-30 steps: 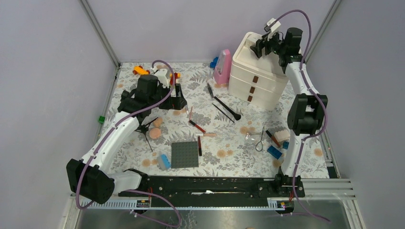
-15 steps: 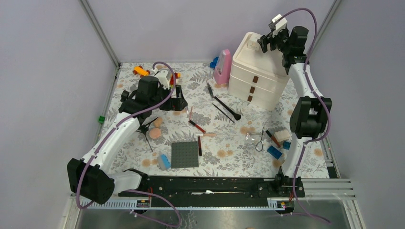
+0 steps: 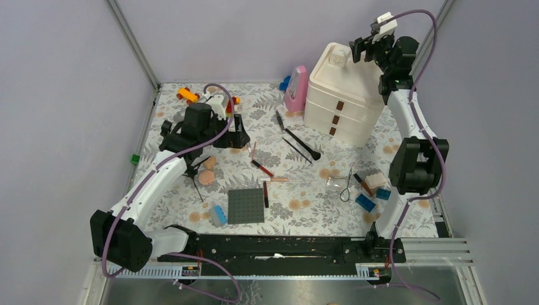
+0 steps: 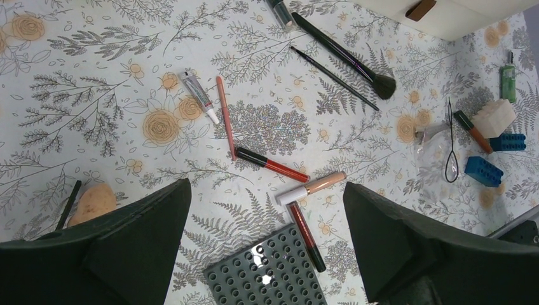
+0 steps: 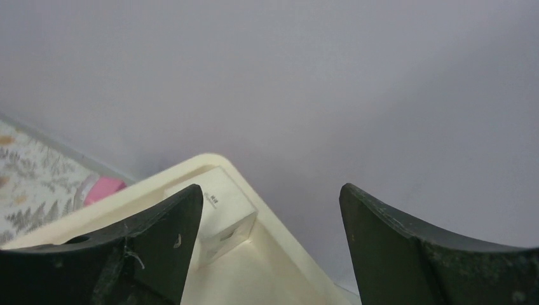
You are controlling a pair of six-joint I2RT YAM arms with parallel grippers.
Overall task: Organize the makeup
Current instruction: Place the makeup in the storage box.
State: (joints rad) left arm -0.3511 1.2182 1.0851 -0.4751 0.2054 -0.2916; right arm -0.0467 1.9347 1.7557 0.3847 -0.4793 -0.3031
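Note:
The makeup lies scattered on the flowered cloth. My left gripper hangs open above a red-and-black stick, a pale pink stick and a second red-and-black stick. Farther off lie a thin pink pencil, a small tube and black brushes. A peach puff shows by the left finger. The beige sponge block sits at the right. My right gripper is open and empty, up above the cream drawer unit, on whose top rests a small white box.
A grey studded plate lies near the front, with blue bricks to the right. A black mini tripod stands by my left arm. A pink object leans beside the drawer unit. Coloured toy bricks sit at the back left.
My right gripper has risen and drawn back to the right, away from the white box on the drawer unit. The left arm has barely moved.

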